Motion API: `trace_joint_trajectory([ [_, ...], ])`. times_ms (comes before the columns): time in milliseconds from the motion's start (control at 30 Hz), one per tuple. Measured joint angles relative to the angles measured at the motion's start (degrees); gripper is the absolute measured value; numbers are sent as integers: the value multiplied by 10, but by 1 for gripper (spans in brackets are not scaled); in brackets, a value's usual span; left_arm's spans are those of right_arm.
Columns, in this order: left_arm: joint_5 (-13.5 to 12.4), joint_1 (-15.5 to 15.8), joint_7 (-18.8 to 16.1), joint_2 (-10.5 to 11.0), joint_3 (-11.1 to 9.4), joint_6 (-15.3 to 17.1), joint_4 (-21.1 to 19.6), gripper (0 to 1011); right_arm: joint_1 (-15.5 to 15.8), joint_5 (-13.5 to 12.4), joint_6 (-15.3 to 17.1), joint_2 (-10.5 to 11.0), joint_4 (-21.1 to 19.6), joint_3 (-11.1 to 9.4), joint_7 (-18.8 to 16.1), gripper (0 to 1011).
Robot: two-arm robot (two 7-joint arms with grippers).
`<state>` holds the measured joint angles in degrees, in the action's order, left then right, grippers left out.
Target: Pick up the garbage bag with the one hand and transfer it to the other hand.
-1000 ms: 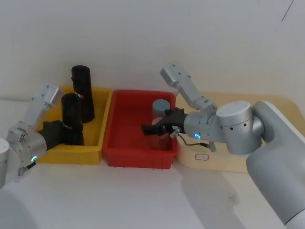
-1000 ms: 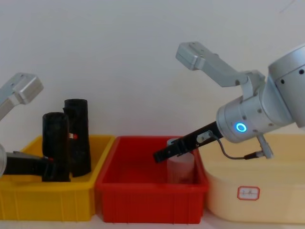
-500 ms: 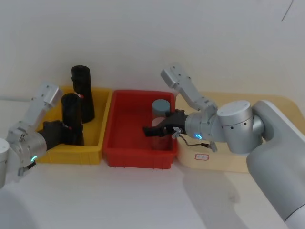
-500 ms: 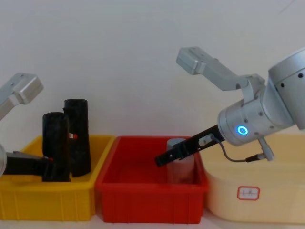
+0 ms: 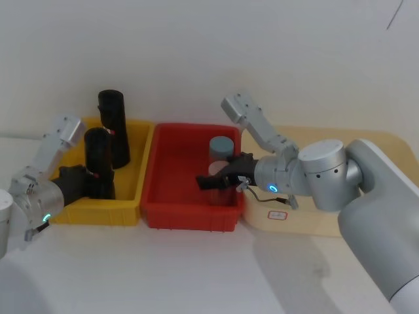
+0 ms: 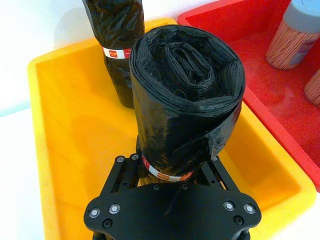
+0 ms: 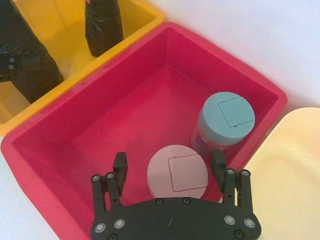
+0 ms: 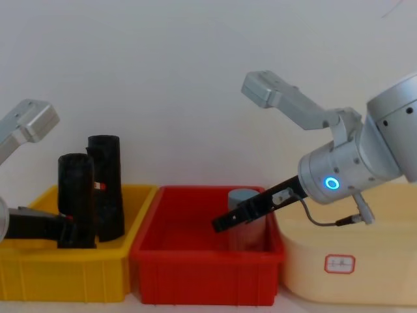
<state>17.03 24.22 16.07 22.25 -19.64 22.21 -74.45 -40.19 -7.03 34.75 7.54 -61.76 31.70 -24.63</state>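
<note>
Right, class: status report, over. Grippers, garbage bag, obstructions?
Left gripper shut on garbage bag, upright in yellow bin. Right gripper open over red bin, above pink-lidded jar. Second roll stands behind the bag.

I am wearing smooth silver housings [image 5: 321, 173] on both arms, each one glowing with a small blue-green ring [image 8: 331, 183]. My left gripper [image 5: 91, 183] and right gripper [image 5: 201, 183] are showing matte black, their flat plates [image 7: 172, 217] studded with silver screws [image 7: 229, 219]. A thin grey cable [image 8: 326, 222] is looping under my right wrist.
</note>
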Motion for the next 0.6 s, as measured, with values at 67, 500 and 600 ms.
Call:
trace_joint_trajectory([
  [67, 0, 0, 0, 0, 0, 0, 0, 411, 0, 0, -2, -1, 4, -1, -2, 1009],
  [500, 0, 0, 0, 0, 0, 0, 0, 411, -2, 1, -9, -3, 13, -4, -7, 852],
  [600, 0, 0, 0, 0, 0, 0, 0, 411, -2, 1, -10, -3, 15, -4, -8, 783],
])
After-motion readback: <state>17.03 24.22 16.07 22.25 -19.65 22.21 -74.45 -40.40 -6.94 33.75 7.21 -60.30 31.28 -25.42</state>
